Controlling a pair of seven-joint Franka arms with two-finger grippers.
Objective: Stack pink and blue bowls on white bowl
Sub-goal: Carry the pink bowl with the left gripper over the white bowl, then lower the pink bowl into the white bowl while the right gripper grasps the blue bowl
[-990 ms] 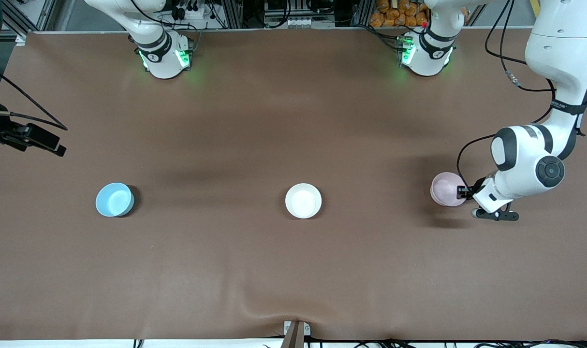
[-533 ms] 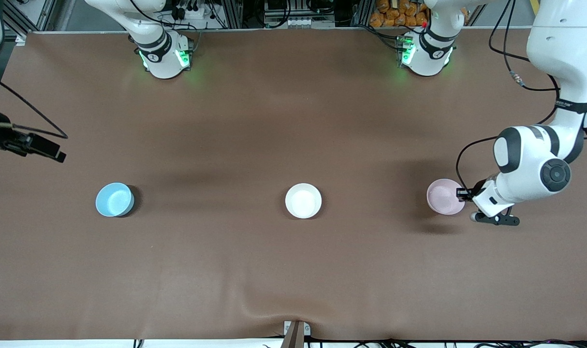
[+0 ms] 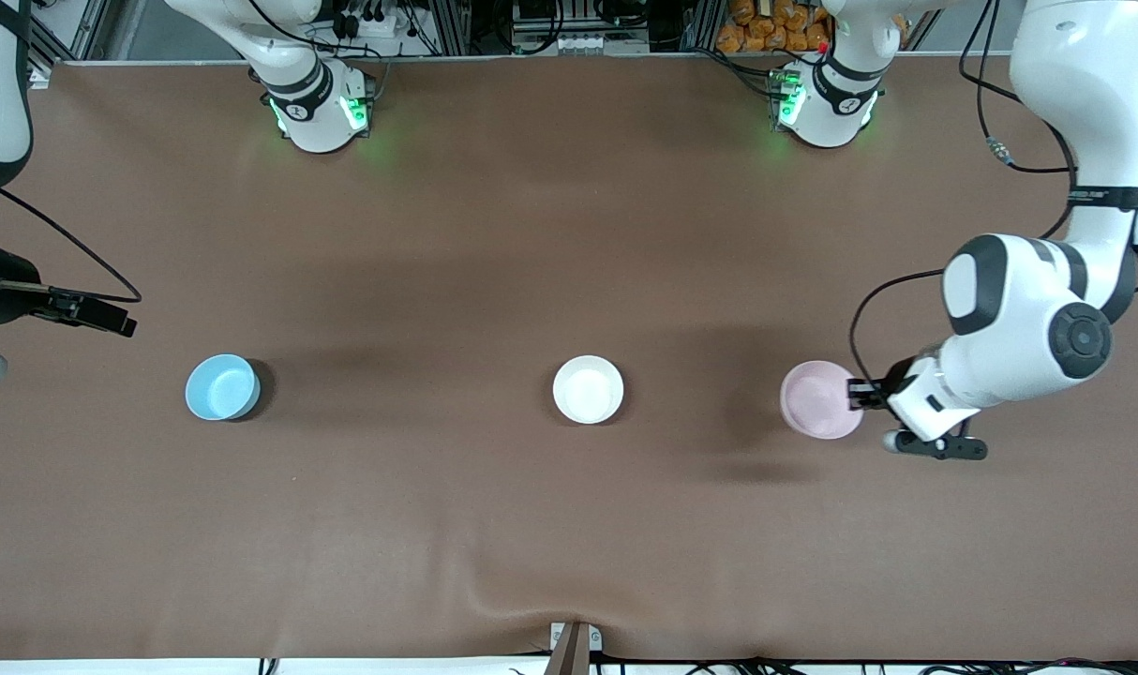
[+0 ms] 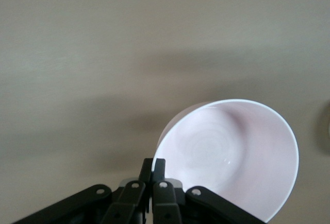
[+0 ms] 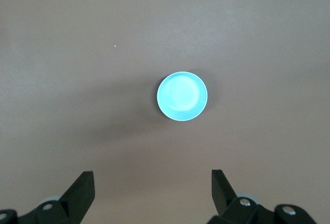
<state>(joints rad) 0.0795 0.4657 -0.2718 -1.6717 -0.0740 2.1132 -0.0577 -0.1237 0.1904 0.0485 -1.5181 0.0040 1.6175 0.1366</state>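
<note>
My left gripper (image 3: 855, 396) is shut on the rim of the pale pink bowl (image 3: 817, 400), holding it off the table between the white bowl and the left arm's end. In the left wrist view the pink bowl (image 4: 232, 152) hangs from the left gripper (image 4: 159, 165), its wall pinched between the fingers. The white bowl (image 3: 588, 389) stands at the table's middle. The light blue bowl (image 3: 221, 387) stands toward the right arm's end. High over the table by it, my right gripper (image 5: 152, 183) is open and empty, with the blue bowl (image 5: 182, 96) below it.
A brown cover (image 3: 531, 234) lies over the whole table, with a wrinkle (image 3: 531, 600) near its front edge. The two arm bases (image 3: 316, 103) (image 3: 827, 98) stand along the edge farthest from the front camera. A small bracket (image 3: 574, 642) sits at the front edge.
My left gripper finished shutting on the pink bowl's rim, lifted it and carried it toward the white bowl. The right arm's hand shifted slightly at its end of the table.
</note>
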